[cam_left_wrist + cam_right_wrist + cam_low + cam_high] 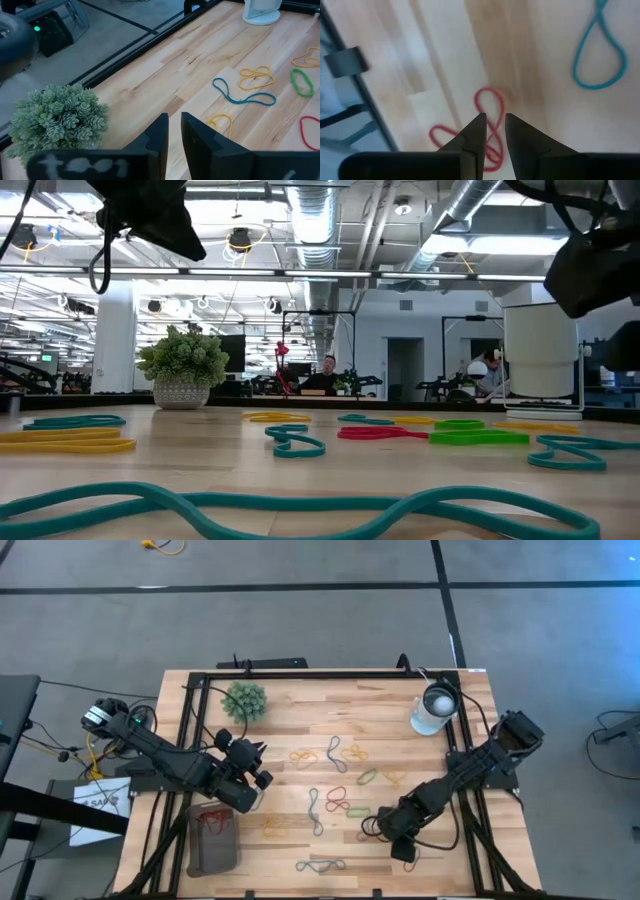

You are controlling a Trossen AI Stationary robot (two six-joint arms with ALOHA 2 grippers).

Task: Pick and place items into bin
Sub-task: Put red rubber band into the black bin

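Reaching low over a red band [487,127], right gripper [494,125] (jaws narrowly parted, empty), left gripper [174,127] (jaws likewise) raised, near the bin [213,837].

Nearest band: a long teal loop [300,508] is snaking across the tabletop [200,465], well below both dark arms.
Under the left-hand dark mass [150,215]: plant ball [184,360] is sitting in its pot; yellow loops [65,442] are lying nearer.
Under the right-hand dark mass [600,265]: white lamp-like object [540,350] is standing; green band [478,437] and red band [382,433] are lying beside each other.
Background: people are sitting in the room [325,375].

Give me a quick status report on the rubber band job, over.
Left gripper nearly shut, empty, raised near plant ball. Right gripper narrow gap, over red band, not gripping. Bin holds red bands. Nothing blocking.
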